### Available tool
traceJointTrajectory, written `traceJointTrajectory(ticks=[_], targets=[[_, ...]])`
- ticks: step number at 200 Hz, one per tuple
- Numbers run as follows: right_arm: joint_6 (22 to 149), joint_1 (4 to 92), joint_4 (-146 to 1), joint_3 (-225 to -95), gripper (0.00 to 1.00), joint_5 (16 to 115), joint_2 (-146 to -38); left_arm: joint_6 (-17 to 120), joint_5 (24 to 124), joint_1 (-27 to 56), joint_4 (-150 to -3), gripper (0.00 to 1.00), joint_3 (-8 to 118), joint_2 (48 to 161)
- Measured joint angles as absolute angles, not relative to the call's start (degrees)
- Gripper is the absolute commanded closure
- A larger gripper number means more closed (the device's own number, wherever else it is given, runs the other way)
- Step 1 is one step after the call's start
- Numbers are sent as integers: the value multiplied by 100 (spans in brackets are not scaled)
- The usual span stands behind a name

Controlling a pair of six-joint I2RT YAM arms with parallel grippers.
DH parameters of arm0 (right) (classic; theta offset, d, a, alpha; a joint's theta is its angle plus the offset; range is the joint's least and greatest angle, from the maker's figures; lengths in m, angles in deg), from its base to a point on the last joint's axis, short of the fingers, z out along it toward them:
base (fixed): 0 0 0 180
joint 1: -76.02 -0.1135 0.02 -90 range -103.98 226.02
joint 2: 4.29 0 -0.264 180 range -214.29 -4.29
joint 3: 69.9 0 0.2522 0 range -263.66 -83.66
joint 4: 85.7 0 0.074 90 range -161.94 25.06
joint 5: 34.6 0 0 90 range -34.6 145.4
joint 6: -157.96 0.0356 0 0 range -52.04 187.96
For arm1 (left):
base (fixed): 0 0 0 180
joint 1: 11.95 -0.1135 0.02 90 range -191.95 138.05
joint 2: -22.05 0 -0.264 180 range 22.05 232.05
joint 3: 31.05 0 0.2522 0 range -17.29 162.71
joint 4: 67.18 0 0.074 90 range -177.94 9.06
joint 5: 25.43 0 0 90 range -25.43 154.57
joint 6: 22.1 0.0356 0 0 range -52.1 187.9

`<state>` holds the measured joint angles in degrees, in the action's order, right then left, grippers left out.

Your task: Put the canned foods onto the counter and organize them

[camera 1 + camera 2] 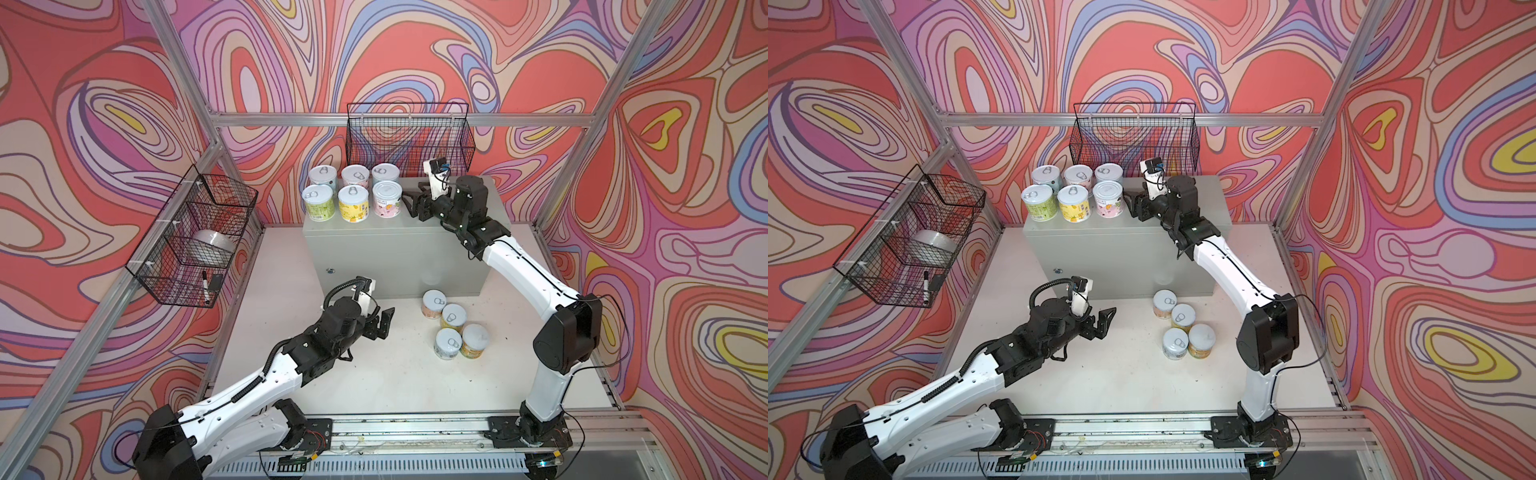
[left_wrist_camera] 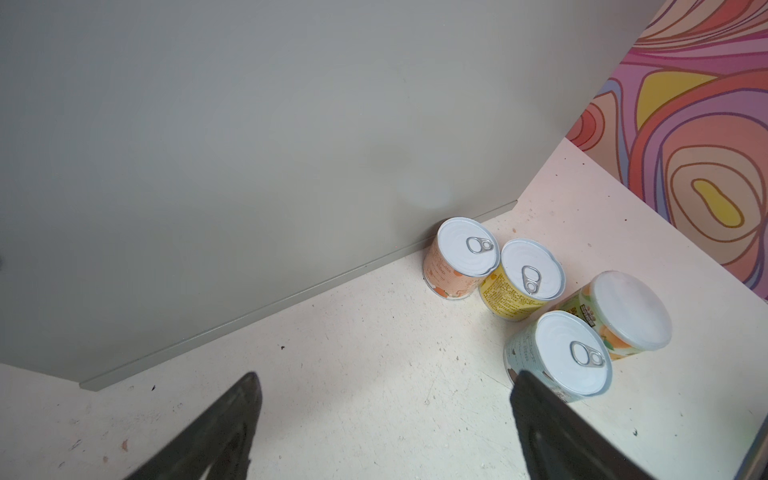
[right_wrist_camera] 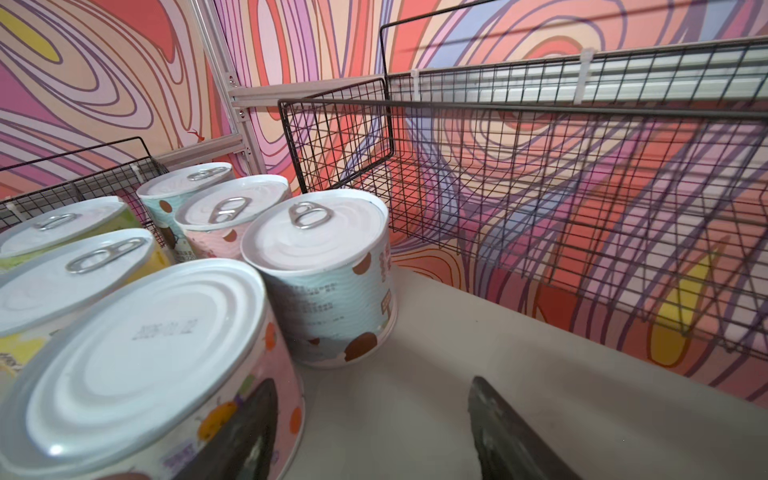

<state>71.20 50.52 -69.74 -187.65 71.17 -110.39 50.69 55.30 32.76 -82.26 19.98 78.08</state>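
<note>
Six of the canned foods stand in two rows of three at the left end of the counter (image 1: 395, 257), with a pink can (image 1: 387, 198) at the front right. My right gripper (image 1: 404, 200) hovers open over the counter top just right of that can (image 3: 145, 353). One finger lies close beside it and nothing is between the jaws (image 3: 371, 383). Several more cans stand on the white floor by the counter's front right corner: orange (image 2: 457, 257), yellow (image 2: 523, 278), blue (image 2: 561, 357) and green-orange (image 2: 623, 316). My left gripper (image 1: 384, 328) is open and empty, left of them (image 2: 386, 376).
A black wire basket (image 1: 409, 137) hangs on the back wall just above the counter's rear edge. Another wire basket (image 1: 195, 237) on the left wall holds a tape roll (image 1: 212, 245) and a marker (image 1: 205, 286). The right half of the counter top (image 3: 519, 332) is bare.
</note>
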Motion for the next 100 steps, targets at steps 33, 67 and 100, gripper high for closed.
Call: traceJointTrajectory(ticks=[33,67,100], targets=[[7099,4993,-6915,-18786,25,6918,-11039,5067,5460,3276,-8158,1,1968,7874],[7037,4956,-6871,-18778,24,6090,-11024,5051,5296,3276,-8149,0,1968,7990],[6983,4958,-6723,-18336,24,5349,-10510,5056,5121,3276,-8007,0,1968,8045]])
